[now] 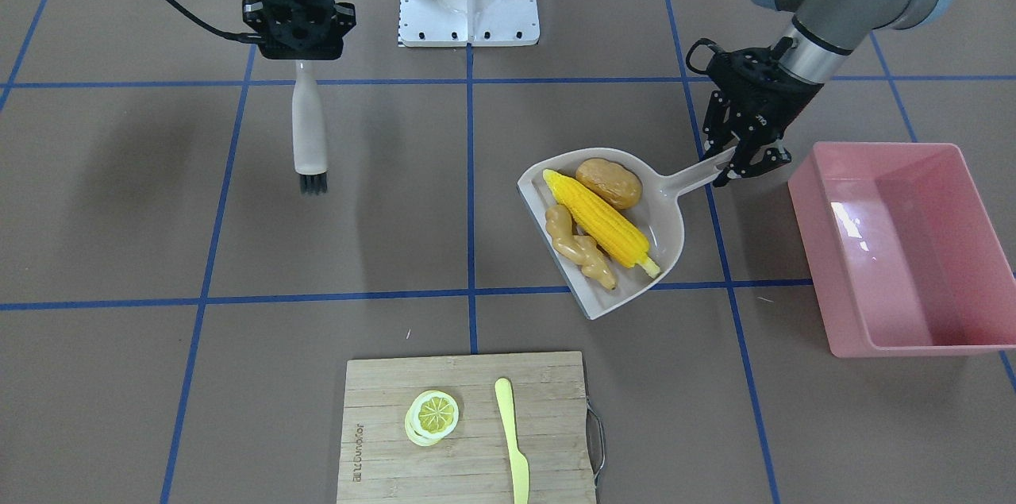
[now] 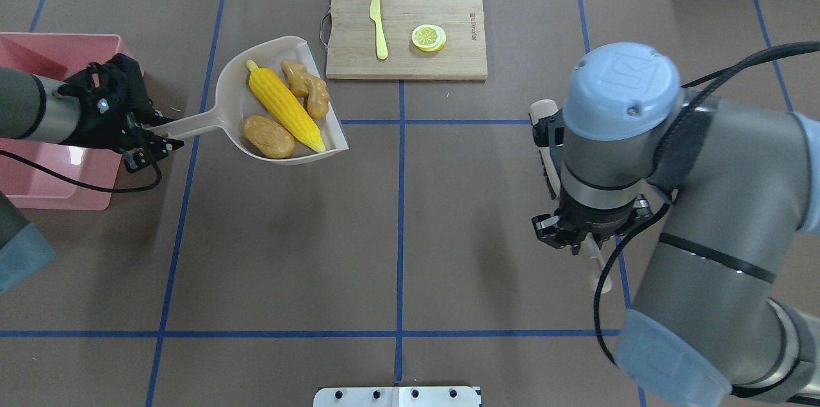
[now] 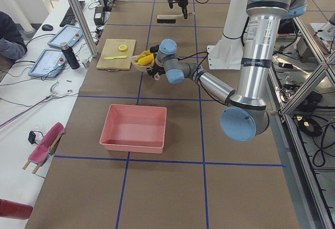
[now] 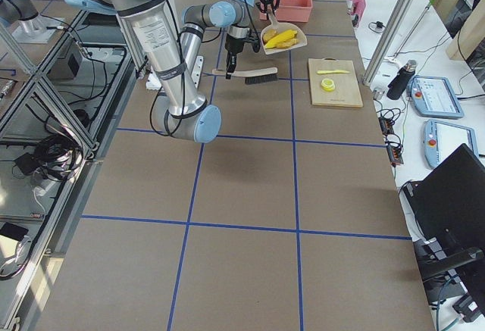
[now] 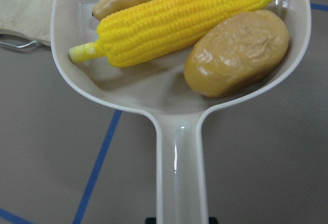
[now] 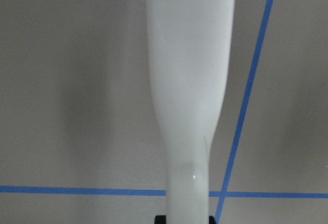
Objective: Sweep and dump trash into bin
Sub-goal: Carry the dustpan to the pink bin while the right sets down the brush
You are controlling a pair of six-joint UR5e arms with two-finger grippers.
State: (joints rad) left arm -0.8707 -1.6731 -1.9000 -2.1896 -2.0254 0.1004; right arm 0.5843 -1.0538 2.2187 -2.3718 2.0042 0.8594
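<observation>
1. Three loose items, corn, potato and ginger, lie in dustpan, beside bin.
2. Left gripper clamped on handle; early tilt could spill corn short of bin.
3. Right gripper holds brush, well apart.

Your left gripper hangs just beside the bin, jaws clamped on the dustpan handle, wrist tilted down, forearm reaching in beside the bin. Right gripper is well apart from the bin, across the tabletop, jaws pinching the brush handle, elbow bent.
</observation>
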